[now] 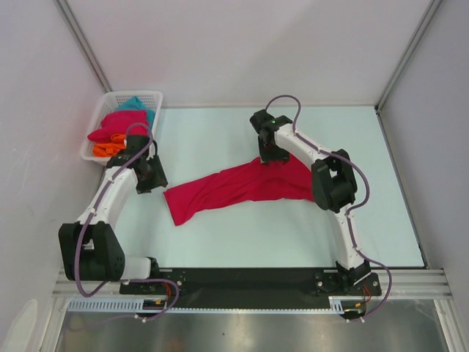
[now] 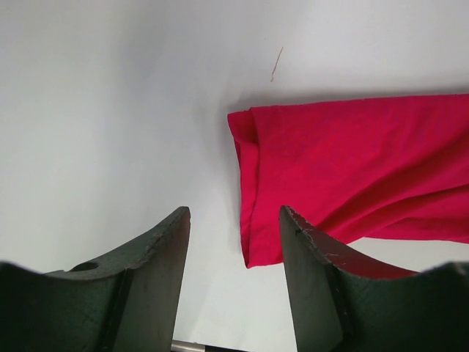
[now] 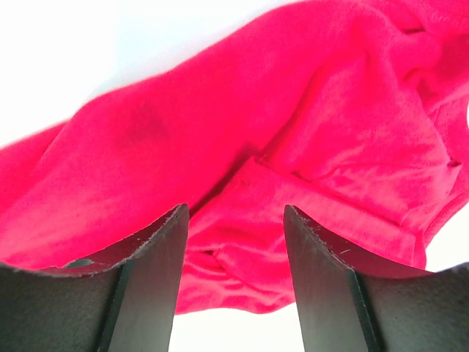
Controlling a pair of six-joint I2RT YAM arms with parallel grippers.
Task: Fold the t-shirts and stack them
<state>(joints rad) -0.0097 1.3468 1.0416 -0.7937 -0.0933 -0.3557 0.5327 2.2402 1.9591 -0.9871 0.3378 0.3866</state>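
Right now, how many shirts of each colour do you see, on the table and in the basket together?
Crimson-pink: 2, the crimson shirt on the table and the pink shirt in the basket
Orange: 1, the orange shirt
Teal: 1, the teal shirt
Total: 4 shirts

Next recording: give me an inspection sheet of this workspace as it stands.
Surface: pale table, smooth.
Job's things: crimson shirt lying unfolded and rumpled mid-table; pink, orange and teal shirts heaped in white basket at far left.
Clutter: one thin brownish strand on the table.
Grippers: left gripper open, beside the shirt's end; right gripper open, over the shirt; neither holds cloth.
Cables: purple cables run along both arms.
Surroundings: white walls, metal rail at near edge.
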